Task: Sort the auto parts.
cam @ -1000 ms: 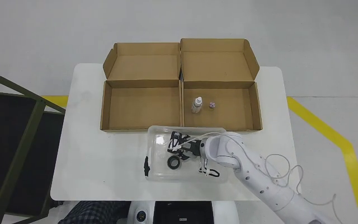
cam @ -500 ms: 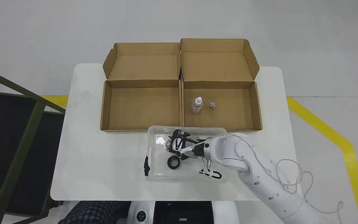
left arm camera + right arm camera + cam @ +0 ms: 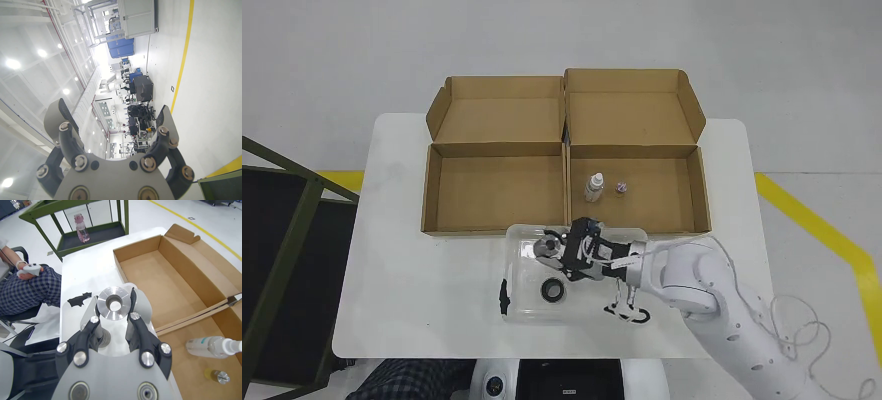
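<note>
My right gripper (image 3: 114, 303) is shut on a silver metal ring (image 3: 121, 295) with a wide centre hole. In the top view this gripper (image 3: 578, 250) hangs over the far side of the clear plastic bin (image 3: 517, 305), close to the cardboard boxes. A black ring (image 3: 554, 291) lies in the bin. The right box (image 3: 682, 205) holds a small spray bottle (image 3: 594, 186) and a small cylindrical part (image 3: 621, 186). The left box (image 3: 492, 190) is bare inside. My left gripper (image 3: 113, 109) is open, pointing into the room.
The two boxes stand side by side at the back of the white table (image 3: 402, 250), lids folded back. A black clip (image 3: 503, 297) sits on the bin's left edge. A green metal rack (image 3: 282, 230) stands left of the table.
The right gripper has risen and shifted right and toward the boxes, carrying the metal ring up from the bin's middle.
</note>
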Robot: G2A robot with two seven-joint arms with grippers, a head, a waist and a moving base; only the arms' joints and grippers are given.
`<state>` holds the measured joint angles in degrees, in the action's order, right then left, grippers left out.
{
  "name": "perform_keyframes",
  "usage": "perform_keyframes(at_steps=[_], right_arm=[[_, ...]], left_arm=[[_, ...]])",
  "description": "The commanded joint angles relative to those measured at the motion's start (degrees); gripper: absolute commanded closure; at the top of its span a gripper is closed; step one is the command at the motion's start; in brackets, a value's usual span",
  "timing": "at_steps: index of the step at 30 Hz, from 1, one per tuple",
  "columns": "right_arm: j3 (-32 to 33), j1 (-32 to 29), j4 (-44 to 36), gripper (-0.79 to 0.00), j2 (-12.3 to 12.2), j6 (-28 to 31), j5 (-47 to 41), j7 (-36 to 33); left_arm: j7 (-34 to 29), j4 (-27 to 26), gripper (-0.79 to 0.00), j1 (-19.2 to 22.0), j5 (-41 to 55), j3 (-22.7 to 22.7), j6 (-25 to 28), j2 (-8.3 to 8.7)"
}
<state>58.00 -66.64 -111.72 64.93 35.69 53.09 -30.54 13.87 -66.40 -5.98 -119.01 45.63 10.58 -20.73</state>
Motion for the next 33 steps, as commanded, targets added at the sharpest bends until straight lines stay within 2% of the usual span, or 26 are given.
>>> perform_keyframes(at_steps=[1, 15, 22, 33], right_arm=[[1.7, -0.4, -1.0, 0.000, -0.2, -0.2, -1.0, 0.6], [9.8, -3.5, -4.5, 0.000, -1.1, -2.8, -8.2, 6.3], [11.3, -4.4, -5.1, 0.000, -1.1, -3.1, -9.9, 9.3], [12.6, -4.7, -5.0, 0.000, -1.2, -4.0, -10.6, 10.0]], left_arm=[[0.0, 0.0, -0.785, 0.0, 0.0, 0.0, 0.0, 0.00], [0.0, 0.0, -0.785, 0.0, 0.0, 0.0, 0.0, 0.00], [0.0, 0.0, -0.785, 0.0, 0.0, 0.0, 0.0, 0.00], [0.0, 0.0, -0.785, 0.0, 0.0, 0.0, 0.0, 0.00]])
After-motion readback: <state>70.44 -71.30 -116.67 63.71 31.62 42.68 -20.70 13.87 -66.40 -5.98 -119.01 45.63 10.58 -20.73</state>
